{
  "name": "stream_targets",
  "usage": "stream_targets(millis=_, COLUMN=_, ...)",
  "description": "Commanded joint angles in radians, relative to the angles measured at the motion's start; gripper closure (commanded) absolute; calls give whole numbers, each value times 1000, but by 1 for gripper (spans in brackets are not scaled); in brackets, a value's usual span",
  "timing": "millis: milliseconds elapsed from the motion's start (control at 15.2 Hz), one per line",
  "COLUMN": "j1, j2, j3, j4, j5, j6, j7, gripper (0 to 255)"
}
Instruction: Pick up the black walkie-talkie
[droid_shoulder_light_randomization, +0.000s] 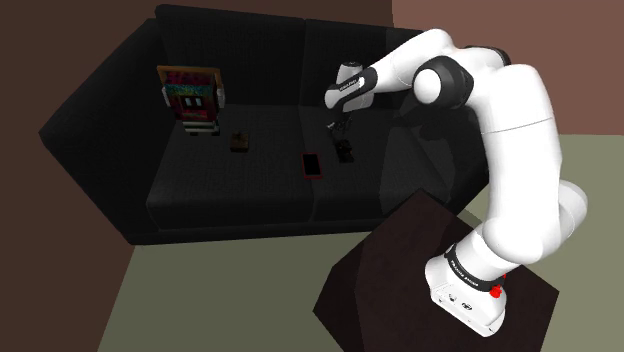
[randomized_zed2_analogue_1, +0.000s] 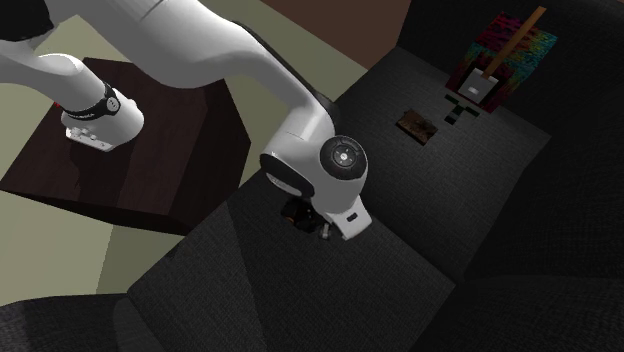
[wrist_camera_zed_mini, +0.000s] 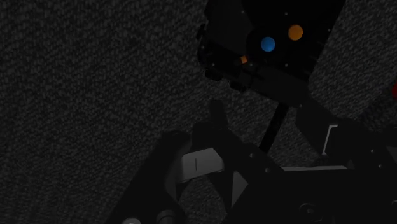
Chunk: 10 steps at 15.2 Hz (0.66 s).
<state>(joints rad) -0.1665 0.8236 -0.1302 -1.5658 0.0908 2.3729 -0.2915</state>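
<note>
Walkie-talkie (wrist_camera_zed_mini: 273, 63) on sofa seat (droid_shoulder_light_randomization: 230, 190), flat slab (droid_shoulder_light_randomization: 313, 163) just beside it at shoulder view's left, small block (droid_shoulder_light_randomization: 239, 141) further left

The black walkie-talkie (wrist_camera_zed_mini: 273, 44), bearing one blue and one orange button, lies on dark textured fabric (wrist_camera_zed_mini: 83, 95) just beyond the gripper (wrist_camera_zed_mini: 267, 137), whose fingers stand apart.

One walkie-talkie (wrist_camera_zed_mini: 280, 60), one colourful box (droid_shoulder_light_randomization: 190, 92), one sofa (droid_shoulder_light_randomization: 230, 190).

Black walkie-talkie (wrist_camera_zed_mini: 280, 63); dark speckled sofa (wrist_camera_zed_mini: 95, 95); white arm (droid_shoulder_light_randomization: 520, 130).
</note>
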Motion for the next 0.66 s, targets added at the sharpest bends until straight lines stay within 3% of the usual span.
stream_targets(millis=0, j1=1, j2=-22, j3=-2, j4=-9, j5=-2, j6=-13, j7=-1, gripper=255)
stream_targets(millis=594, j1=6, j2=-90, j3=-9, j4=-21, j5=-9, j6=-69, j7=2, gripper=255)
